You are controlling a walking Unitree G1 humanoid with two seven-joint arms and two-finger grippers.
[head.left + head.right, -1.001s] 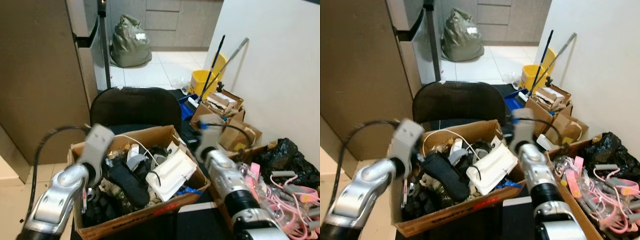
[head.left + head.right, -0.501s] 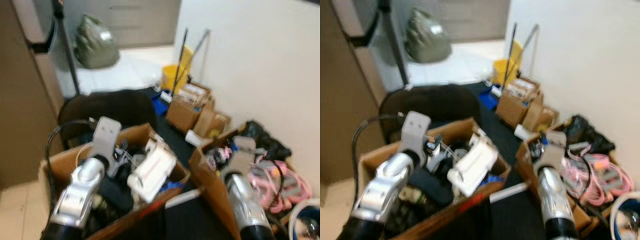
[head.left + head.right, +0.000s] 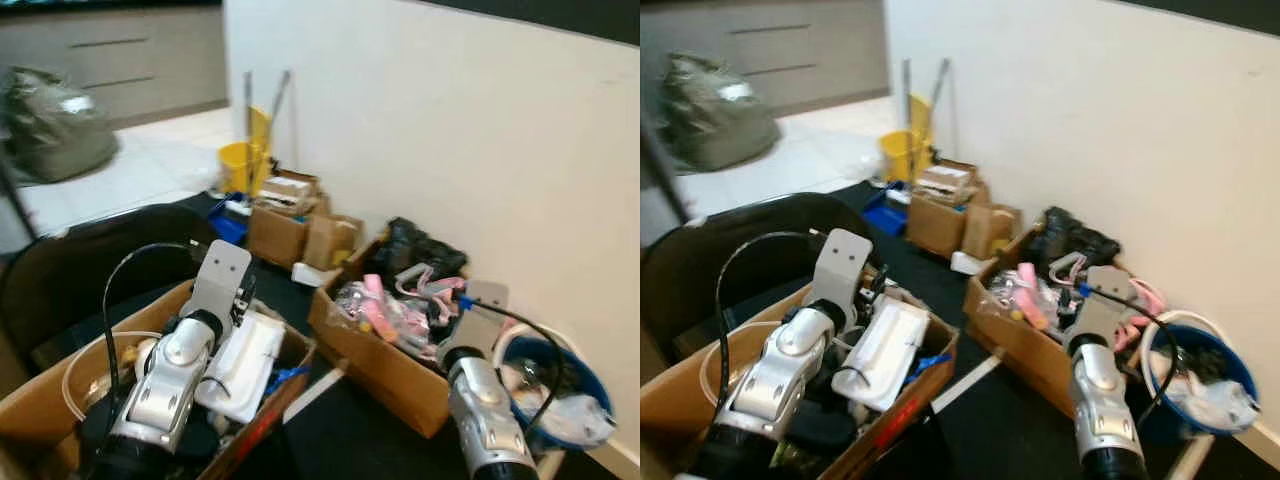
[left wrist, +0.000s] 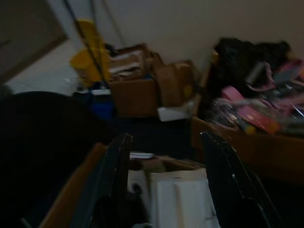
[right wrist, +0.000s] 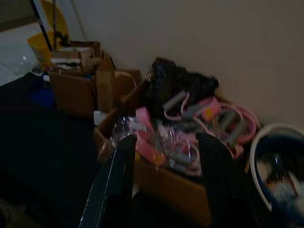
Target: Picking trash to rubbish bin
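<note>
Right box holds pink clutter; left pincer and right pincer gape empty.

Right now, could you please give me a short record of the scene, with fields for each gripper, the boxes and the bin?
left gripper: open, empty, over the left box
right gripper: open, empty, aimed at the right box
left box: cardboard, holds a white slab and dark clutter
right box: cardboard, pink items and a black bag
bin: blue, white liner, by the wall
mop bucket: yellow, far corner
</note>
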